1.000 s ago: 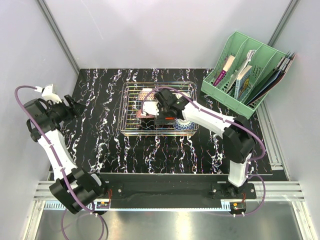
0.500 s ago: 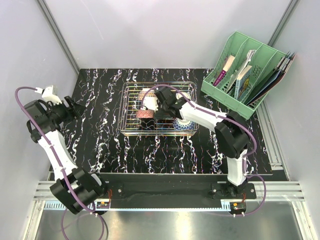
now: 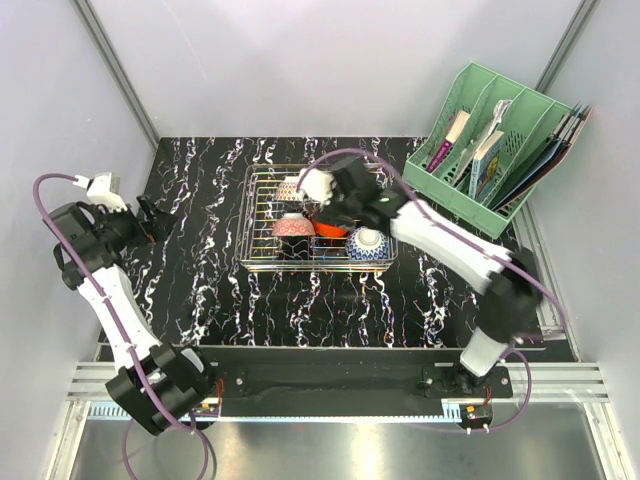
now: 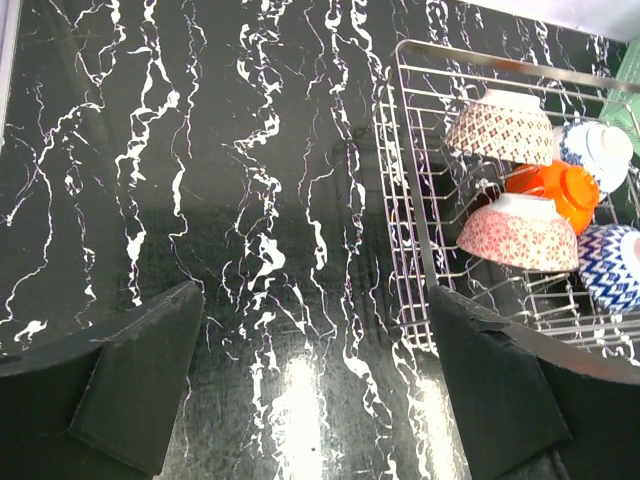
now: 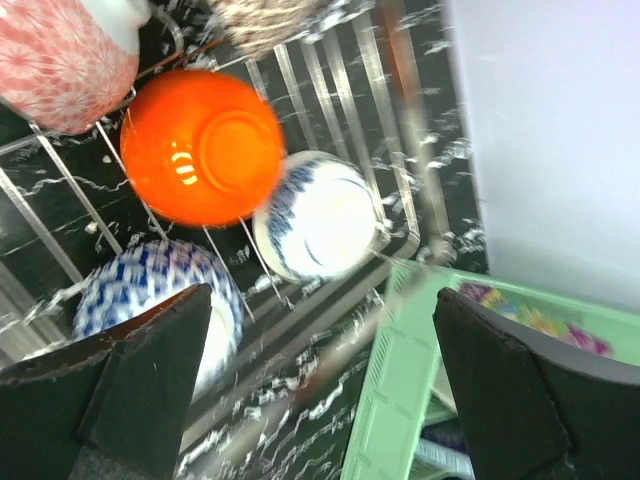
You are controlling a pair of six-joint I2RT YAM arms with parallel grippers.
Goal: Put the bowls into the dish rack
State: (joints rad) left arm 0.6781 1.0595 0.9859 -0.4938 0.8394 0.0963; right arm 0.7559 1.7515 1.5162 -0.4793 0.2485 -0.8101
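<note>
Over the dish rack [image 3: 262,226] near the far edge of the tabletop [image 3: 200,290], the empty, wide-spread right gripper [image 5: 320,300] should rise straight, clearing the orange-red bowl [image 5: 203,147].

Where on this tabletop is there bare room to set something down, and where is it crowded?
Bare: the marble tabletop left of the dish rack, and the wide near strip in front of the rack. Narrower: the gap between the rack and the green file organiser. Crowded: the rack itself, holding five bowls.
</note>
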